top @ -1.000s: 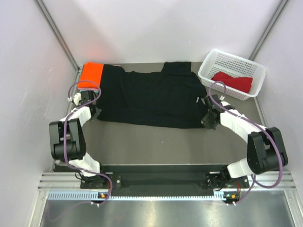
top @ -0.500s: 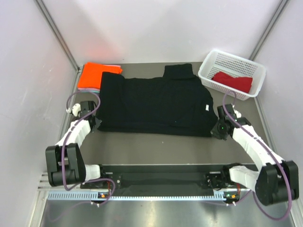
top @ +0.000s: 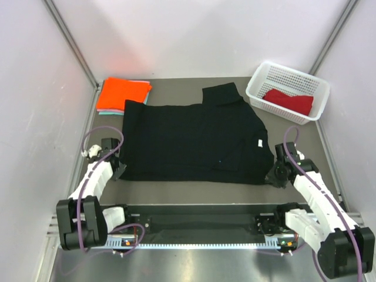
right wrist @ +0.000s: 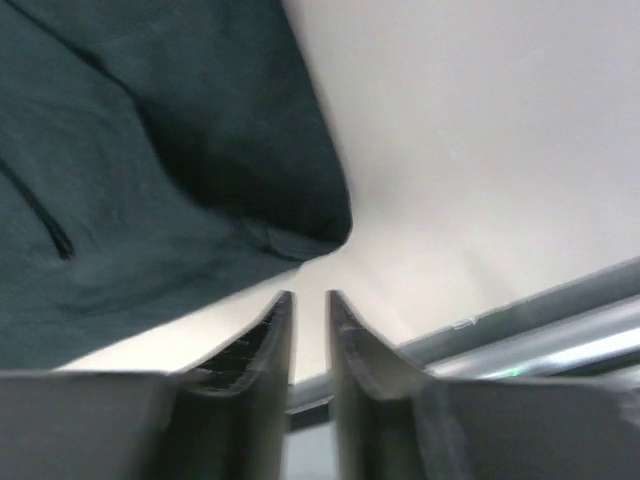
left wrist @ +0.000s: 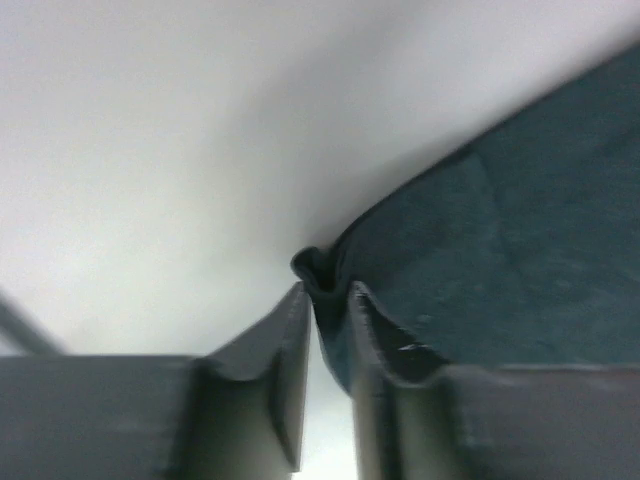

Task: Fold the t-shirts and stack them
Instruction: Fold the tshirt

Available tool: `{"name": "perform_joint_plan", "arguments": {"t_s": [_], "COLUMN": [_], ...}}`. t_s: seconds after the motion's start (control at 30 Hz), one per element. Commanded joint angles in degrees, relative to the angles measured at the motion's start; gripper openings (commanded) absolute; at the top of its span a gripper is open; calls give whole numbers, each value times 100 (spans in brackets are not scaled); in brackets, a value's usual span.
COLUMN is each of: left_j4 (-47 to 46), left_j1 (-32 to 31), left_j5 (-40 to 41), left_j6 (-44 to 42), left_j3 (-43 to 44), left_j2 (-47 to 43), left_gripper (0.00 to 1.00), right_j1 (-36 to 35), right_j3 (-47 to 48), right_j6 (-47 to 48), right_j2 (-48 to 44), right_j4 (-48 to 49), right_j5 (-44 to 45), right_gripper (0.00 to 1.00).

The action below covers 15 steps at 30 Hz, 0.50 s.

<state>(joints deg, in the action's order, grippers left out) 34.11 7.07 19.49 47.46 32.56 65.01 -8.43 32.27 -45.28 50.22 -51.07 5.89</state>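
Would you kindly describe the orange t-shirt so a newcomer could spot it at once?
Look to the far left corner of the table, beyond the black t-shirt. A folded stack lies there; the orange t-shirt is its bright top layer, with a pale teal t-shirt edging out beneath.

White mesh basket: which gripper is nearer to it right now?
Right. The right gripper sits at the near right corner of the black t-shirt, on the same side of the table as the basket. The left gripper is opposite, at the near left corner.
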Motion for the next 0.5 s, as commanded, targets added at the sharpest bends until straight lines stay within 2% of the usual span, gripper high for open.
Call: {"name": "perform_joint_plan", "arguments": {"t_s": [0.0, 0.1, 0.2, 0.33, 0.37, 0.47], "left_j4": [544, 536, -43, -922, -1115, -1731], "left_j1": [14, 14, 14, 14, 22, 14], "left_j5": [714, 776, 101, -1575, -2606, -3747], "left_j6": [-105, -456, -1141, -2029, -2352, -2496], "left_j3": [627, 1172, 1481, 1526, 1465, 1359], "left_j2": [239, 301, 258, 179, 161, 134], "left_gripper": [34, 42, 41, 38, 37, 38], "right_j1": [78, 78, 43, -89, -89, -89], "right_j3": [314, 613, 780, 947, 1148, 1578], "right_j6": [72, 37, -191, -333, -246, 36], "right_j2": [137, 234, 278, 602, 734, 1619], "right_j4": [-289, -291, 156, 1001, 1115, 1424], "right_j5": [201, 63, -561, -923, -880, -615], "right_gripper": [25, 31, 33, 36, 37, 38]}}
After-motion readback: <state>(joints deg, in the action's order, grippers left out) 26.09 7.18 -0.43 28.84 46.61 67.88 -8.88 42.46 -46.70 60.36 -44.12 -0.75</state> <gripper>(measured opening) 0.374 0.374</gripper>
